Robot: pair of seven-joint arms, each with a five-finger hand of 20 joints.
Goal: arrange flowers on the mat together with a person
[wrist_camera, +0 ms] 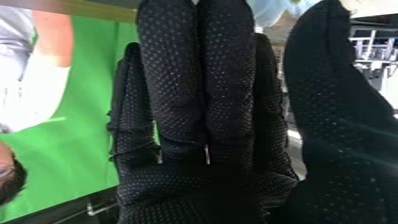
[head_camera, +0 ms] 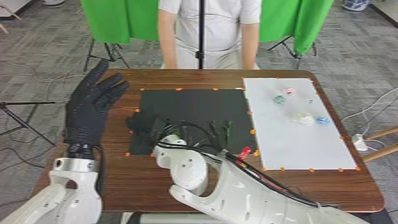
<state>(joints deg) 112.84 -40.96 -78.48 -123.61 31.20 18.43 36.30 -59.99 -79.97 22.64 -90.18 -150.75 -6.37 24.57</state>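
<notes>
A gray carpeted floor (head_camera: 40,77) is spreading around the workplace, and a green curtain (head_camera: 120,22) is hanging beyond the far side. The brown wooden counter (head_camera: 191,79) is standing in front, its far edge facing a thin upright black pole (head_camera: 202,30). On the counter's right, a white mat (head_camera: 298,150) is running almost parallel to the side edge; a broad white stretch is reaching from the flowers to the near edge. Beside it a black mat (head_camera: 191,105) is lying, with the right arm (head_camera: 235,192) blocking its near part and trailing dark cables. The left arm (head_camera: 67,200) is rising along the left edge, its left hand (head_camera: 86,102) standing open, apart from everything. The right hand (head_camera: 144,127) is hovering at the black mat's left side; in the wrist view it is holding its fingers straight. Green stems (head_camera: 227,132) are lying on the black mat. Pink (head_camera: 289,91), teal, cream (head_camera: 304,119) and blue flowers (head_camera: 322,120) are sitting on the white mat's farther half.
</notes>
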